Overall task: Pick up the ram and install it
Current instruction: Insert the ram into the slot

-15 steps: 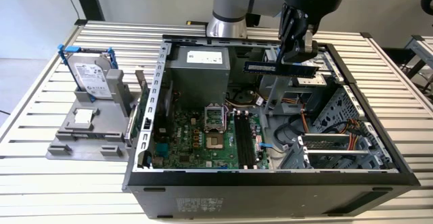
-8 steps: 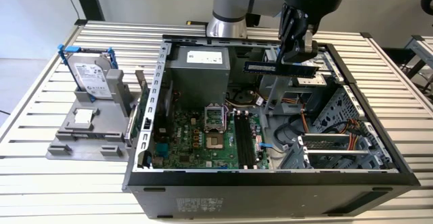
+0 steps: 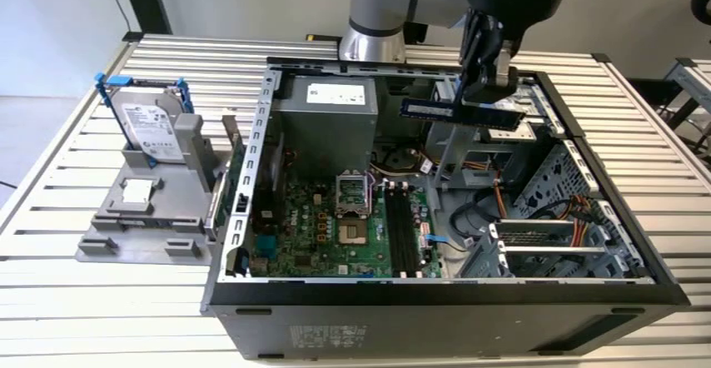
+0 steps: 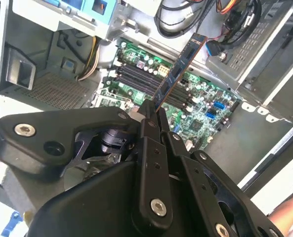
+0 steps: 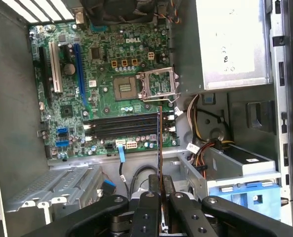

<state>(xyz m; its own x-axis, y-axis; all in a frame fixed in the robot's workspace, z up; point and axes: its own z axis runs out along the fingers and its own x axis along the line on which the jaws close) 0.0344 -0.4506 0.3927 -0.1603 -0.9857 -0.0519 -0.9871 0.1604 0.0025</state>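
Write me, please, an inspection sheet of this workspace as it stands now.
Surface: slatted metal table, carrying an open computer case.
Job's things: ram held above the case, apart from the motherboard's black slots; not installed.
Clutter: hard drive in a blue bracket and a small silver chip, both on a grey stand beside the case.
Grippers: gripper shut on the ram.
Cables: wire bundles inside the case.
Surroundings: pale floor at the exterior view's left.
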